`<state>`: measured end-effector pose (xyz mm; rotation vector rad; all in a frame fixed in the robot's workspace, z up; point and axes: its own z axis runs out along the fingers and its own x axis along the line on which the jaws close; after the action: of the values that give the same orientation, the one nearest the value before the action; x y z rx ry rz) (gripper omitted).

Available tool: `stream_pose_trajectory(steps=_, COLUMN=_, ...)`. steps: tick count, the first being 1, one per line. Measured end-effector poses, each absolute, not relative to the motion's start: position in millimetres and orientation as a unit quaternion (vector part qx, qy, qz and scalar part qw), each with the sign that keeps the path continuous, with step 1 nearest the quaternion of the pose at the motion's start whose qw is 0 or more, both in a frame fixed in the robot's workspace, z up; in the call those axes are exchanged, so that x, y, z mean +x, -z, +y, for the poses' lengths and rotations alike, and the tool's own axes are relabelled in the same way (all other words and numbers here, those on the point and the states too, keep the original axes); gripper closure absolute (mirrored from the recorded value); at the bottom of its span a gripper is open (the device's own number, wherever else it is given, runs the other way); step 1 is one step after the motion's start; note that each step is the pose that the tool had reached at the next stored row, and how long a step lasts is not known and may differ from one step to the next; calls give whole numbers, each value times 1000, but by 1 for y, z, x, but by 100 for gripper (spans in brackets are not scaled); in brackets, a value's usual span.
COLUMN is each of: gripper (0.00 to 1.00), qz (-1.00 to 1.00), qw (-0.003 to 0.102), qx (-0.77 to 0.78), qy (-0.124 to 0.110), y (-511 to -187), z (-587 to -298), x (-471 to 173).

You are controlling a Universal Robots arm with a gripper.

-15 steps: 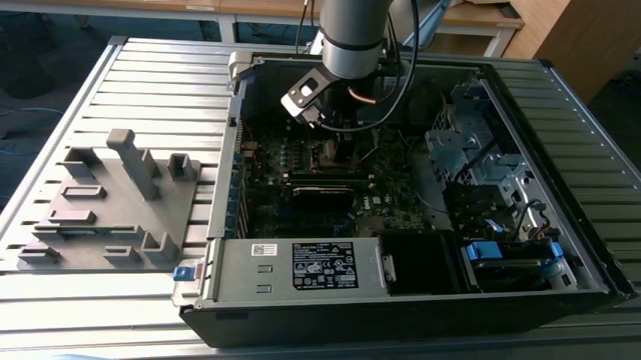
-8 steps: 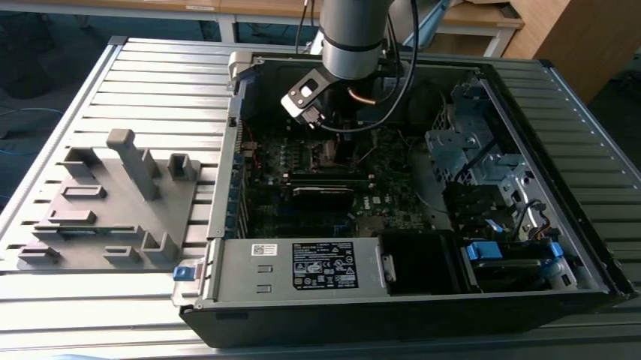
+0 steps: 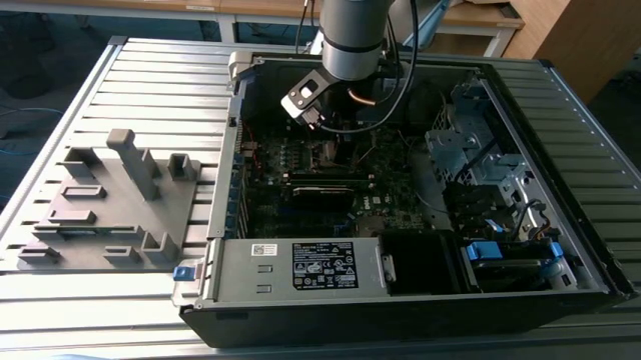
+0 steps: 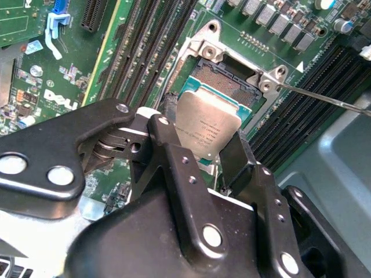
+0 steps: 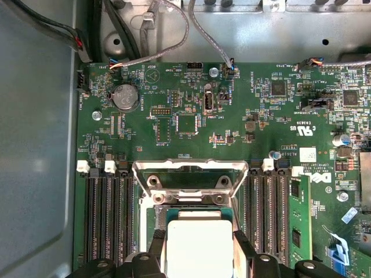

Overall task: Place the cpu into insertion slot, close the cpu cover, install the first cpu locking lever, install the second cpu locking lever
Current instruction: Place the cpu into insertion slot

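Gripper [image 4: 203,145] is down inside the open computer case [image 3: 401,322], which lies on the slatted bench [image 3: 150,82]. Jaws are clamped on the cpu [image 4: 207,128] by two opposite edges, silvery face showing. The cpu is tilted just over the insertion slot [image 4: 223,81]; cannot tell if they touch. The cpu cover [image 5: 190,167] stands raised at one edge of the slot, with memory slots [image 5: 104,208] either side.

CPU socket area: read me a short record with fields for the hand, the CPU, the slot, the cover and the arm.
hand: shut on the cpu
cpu: silvery face showing, held partly over the insertion slot
insertion slot: dark centre partly uncovered
cpu cover: standing open, tilted up
arm: reaching down into the open computer case
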<state>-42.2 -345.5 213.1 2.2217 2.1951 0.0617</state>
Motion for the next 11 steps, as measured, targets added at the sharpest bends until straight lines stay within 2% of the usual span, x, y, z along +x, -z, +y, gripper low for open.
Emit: stream_pose_trajectory(steps=11, gripper=46, qz=703, qw=9, qx=711, qy=-20, y=-211, z=-346, x=-42)
